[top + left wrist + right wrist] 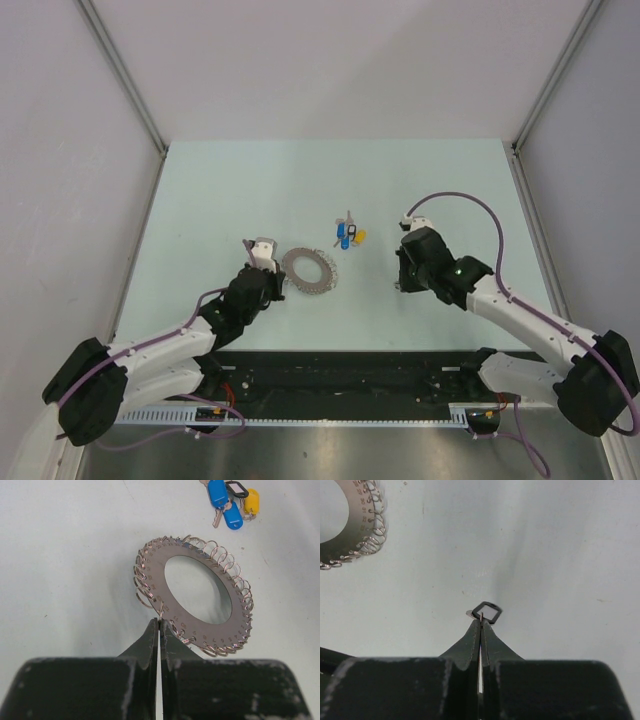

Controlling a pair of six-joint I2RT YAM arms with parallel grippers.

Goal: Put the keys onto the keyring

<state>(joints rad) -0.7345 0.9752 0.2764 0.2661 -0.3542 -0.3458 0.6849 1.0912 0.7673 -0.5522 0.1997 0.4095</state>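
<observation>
Above the pale table [300, 180], the keyring [200, 597] is held tilted between the arms, and the keys [230, 502] sit in a blue, yellow and black-rimmed cluster just beyond it. The left gripper [159, 625] is closed tight, its tips pinching one wire loop [161, 614] at the ring's near rim, probably to steady the ring for threading. The right gripper [481, 619] is also fully closed, nipping a small black-rimmed tag [488, 612] well to the ring's right. This looks like a single key singled out to be carried to a loop. Tiny numbers are stamped round the ring's face, one beside each loop, but they are too small to read surely. No brand shows.
</observation>
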